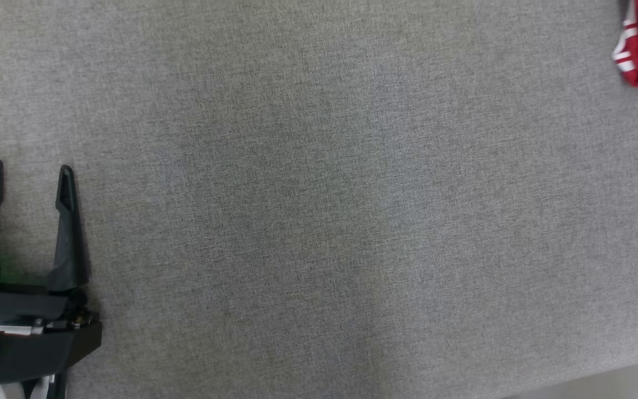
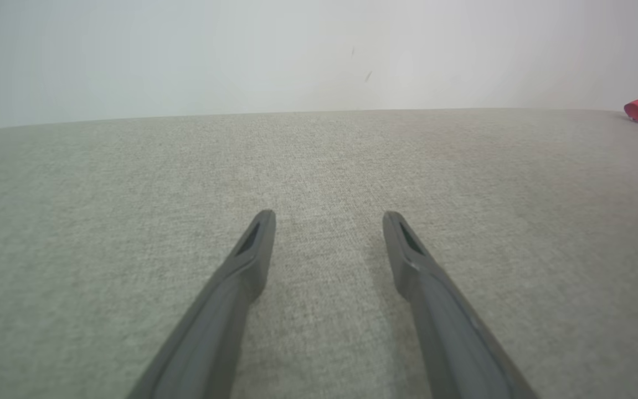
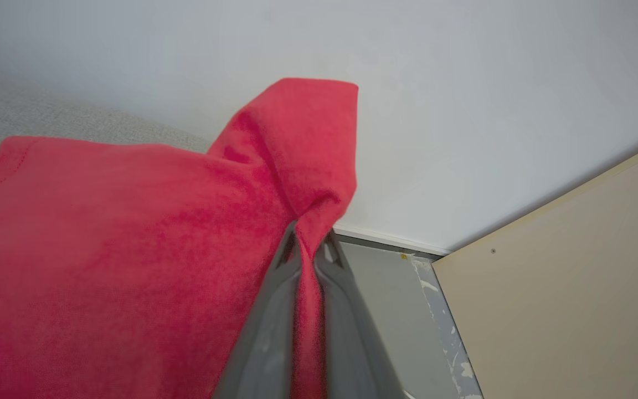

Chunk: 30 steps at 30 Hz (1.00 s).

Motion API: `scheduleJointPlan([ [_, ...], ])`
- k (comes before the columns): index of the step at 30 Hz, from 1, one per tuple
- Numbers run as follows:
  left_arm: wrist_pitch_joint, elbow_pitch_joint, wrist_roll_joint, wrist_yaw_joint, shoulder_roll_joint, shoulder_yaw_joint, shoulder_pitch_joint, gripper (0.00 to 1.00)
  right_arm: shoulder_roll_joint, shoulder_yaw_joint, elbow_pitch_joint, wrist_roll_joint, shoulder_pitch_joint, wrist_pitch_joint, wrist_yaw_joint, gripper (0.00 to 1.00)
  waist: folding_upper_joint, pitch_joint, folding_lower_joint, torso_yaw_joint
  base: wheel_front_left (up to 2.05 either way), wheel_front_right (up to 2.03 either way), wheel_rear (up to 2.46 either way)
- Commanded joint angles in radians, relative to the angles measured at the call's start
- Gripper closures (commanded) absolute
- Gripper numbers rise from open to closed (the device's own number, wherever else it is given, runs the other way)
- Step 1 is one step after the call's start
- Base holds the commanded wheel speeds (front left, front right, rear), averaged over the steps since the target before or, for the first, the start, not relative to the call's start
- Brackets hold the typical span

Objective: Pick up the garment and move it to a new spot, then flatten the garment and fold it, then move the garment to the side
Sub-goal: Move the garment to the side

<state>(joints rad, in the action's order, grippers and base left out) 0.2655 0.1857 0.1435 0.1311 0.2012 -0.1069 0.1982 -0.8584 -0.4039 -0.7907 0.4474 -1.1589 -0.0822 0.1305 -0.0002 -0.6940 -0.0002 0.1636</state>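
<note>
Pinching the red garment, our right gripper was closed; our left gripper gaped empty, apparently just above the grey surface.

Grey fabric surface, wht wall, beige panel

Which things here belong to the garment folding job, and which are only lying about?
For the job: red garment, pinched in the shut right gripper; left gripper, open and empty over the grey table surface.
Only lying about: beige board; white wall.
</note>
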Motion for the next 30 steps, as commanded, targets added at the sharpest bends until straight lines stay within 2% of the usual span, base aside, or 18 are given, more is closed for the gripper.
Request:
scheduleJointPlan([
  [1,-0.003,-0.035,-0.004,-0.001,-0.013,0.019,0.012,0.00,0.004,0.000,-0.020,-0.018,-0.022,-0.019,0.000,0.65,0.0002,-0.014,0.0002,0.006,0.00,0.00,0.00],
  [2,-0.003,-0.037,-0.004,-0.001,-0.016,0.021,0.014,0.00,0.005,-0.004,-0.036,-0.030,-0.031,-0.024,0.000,0.00,0.0002,-0.014,0.0002,0.004,0.00,0.00,0.00],
  [5,-0.005,-0.045,-0.003,-0.001,-0.026,0.026,0.019,0.00,0.004,-0.004,-0.067,-0.093,-0.066,-0.073,0.000,0.00,0.0002,-0.006,0.0002,-0.005,0.00,0.00,0.00],
  [11,-0.005,-0.077,0.009,-0.001,-0.061,0.019,0.005,0.00,0.065,0.015,-0.066,-0.113,-0.054,-0.156,0.000,0.00,0.0002,0.084,0.0002,-0.032,0.00,0.00,0.00],
  [14,-0.005,-0.101,0.013,-0.002,-0.079,-0.002,-0.031,0.00,0.122,0.024,-0.012,-0.098,-0.005,-0.176,0.000,0.00,0.0002,0.166,0.0002,-0.051,0.00,0.00,0.00],
  [18,-0.002,-0.133,0.016,-0.002,-0.097,-0.031,-0.071,0.00,0.229,0.068,0.094,-0.104,0.105,-0.183,0.000,0.00,0.0002,0.279,0.0002,-0.071,0.00,0.00,0.00],
  [19,-0.002,-0.133,0.016,-0.002,-0.097,-0.031,-0.071,0.00,0.229,0.068,0.094,-0.104,0.105,-0.183,0.000,0.00,0.0002,0.279,0.0002,-0.071,0.00,0.00,0.00],
  [25,-0.002,-0.196,0.011,-0.002,-0.117,-0.024,-0.119,0.00,0.417,0.222,0.306,-0.142,0.415,-0.182,0.000,0.00,0.0002,0.418,0.0002,-0.110,0.00,0.00,0.00],
  [30,-0.001,-0.240,0.008,-0.002,-0.123,-0.008,-0.135,0.00,0.550,0.290,0.432,-0.184,0.687,-0.182,0.000,0.00,0.0002,0.501,0.0002,-0.138,0.00,0.00,0.00],
])
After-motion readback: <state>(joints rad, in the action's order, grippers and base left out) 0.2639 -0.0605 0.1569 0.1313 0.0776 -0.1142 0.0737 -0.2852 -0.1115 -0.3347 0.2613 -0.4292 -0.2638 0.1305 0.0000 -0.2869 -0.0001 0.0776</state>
